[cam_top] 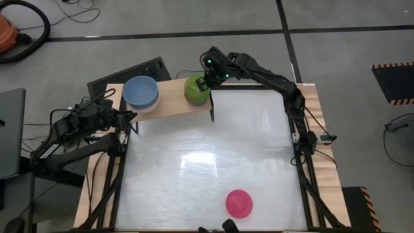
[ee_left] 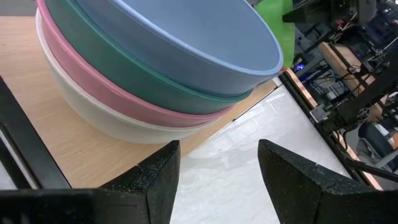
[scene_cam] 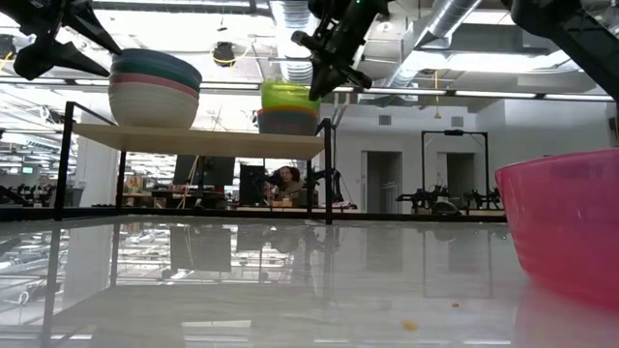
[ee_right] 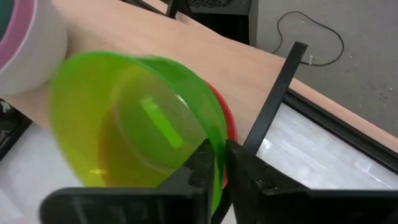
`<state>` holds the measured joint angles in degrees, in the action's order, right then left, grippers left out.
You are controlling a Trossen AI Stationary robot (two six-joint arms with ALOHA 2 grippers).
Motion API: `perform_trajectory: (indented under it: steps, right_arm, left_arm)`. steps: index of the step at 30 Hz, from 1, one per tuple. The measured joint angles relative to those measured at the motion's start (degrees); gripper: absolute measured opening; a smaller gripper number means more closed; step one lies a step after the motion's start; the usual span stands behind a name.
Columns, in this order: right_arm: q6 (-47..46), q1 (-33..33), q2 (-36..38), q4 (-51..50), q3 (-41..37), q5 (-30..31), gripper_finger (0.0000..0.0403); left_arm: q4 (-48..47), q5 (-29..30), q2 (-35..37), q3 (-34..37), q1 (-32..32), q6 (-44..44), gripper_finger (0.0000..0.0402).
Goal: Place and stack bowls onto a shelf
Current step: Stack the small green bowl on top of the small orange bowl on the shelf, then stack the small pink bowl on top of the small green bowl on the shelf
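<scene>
Step in hand: right gripper (ee_right: 219, 163), clamped on the lime green bowl's (ee_right: 134, 121) rim, seating it on the small stack (red bowl (ee_right: 227, 122) beneath) on the shelf (cam_top: 171, 98). Next: release, fetch magenta bowl (cam_top: 239, 202). Left gripper (ee_left: 217, 171): parted, empty.

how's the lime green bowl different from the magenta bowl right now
The lime green bowl sits on the shelf, on top of a small stack; the magenta bowl sits alone on the white table, near its front edge. The right hand is shut on the lime green bowl's rim; nothing touches the magenta bowl. Both are small, round and upright.
</scene>
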<state>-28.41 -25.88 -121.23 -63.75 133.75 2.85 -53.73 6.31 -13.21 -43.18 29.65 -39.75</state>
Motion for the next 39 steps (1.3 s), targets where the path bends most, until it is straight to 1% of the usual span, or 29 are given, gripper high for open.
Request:
perform_trajectory:
  steps: [5,11,14,15,17,24,27,30,33,35,37,39]
  right_arm:
    - [0.3,-0.1,0.0,0.2,0.0,0.0,0.0099]
    - [0.7,-0.4,0.8,2.8,0.2,-0.2,0.0139]
    - [2.2,-0.5,2.2,3.5,1.0,-3.5,0.0154]
    - [2.5,-0.6,3.3,3.2,0.7,-5.2,0.0157]
    - [3.0,-0.4,5.3,2.9,0.8,-6.2,0.0161]
    - [4.9,2.6,14.2,-4.9,0.8,-6.0,0.0153]
    - [4.9,4.7,18.6,-7.5,0.8,-4.6,0.0148]
    - [4.2,7.6,22.3,-13.2,0.8,-1.6,0.0146]
    - [0.9,10.9,24.8,-21.2,0.9,0.8,0.0144]
    - [-2.9,14.0,25.9,-26.3,0.8,3.7,0.0145]
    - [-6.4,17.6,27.3,-25.8,-0.8,6.9,0.0147]
    - [-8.9,21.2,28.9,-25.3,-2.8,8.4,0.0150]
  left_arm:
    - [0.0,0.0,0.0,0.0,0.0,0.0,0.0204]
    - [0.0,0.0,0.0,0.0,0.0,0.0,0.0204]
    - [0.0,-0.8,0.0,0.0,0.0,0.0,0.0204]
    - [0.1,-1.1,0.0,0.0,0.0,0.0,0.0204]
    - [0.1,-1.4,0.0,0.0,0.0,0.0,0.0204]
    - [0.4,-1.3,0.0,0.0,0.0,0.0,0.0204]
    - [0.5,-1.2,0.0,0.0,0.0,0.0,0.0204]
    - [0.5,-1.1,0.0,0.0,0.0,0.0,0.0204]
    - [0.5,-1.4,0.0,0.0,0.0,-0.1,0.0204]
    - [0.5,-1.4,0.0,0.0,0.0,-0.1,0.0204]
    - [0.5,-1.4,0.0,0.0,0.0,-0.1,0.0204]
    - [0.5,-1.4,0.0,0.0,0.0,0.0,0.0204]
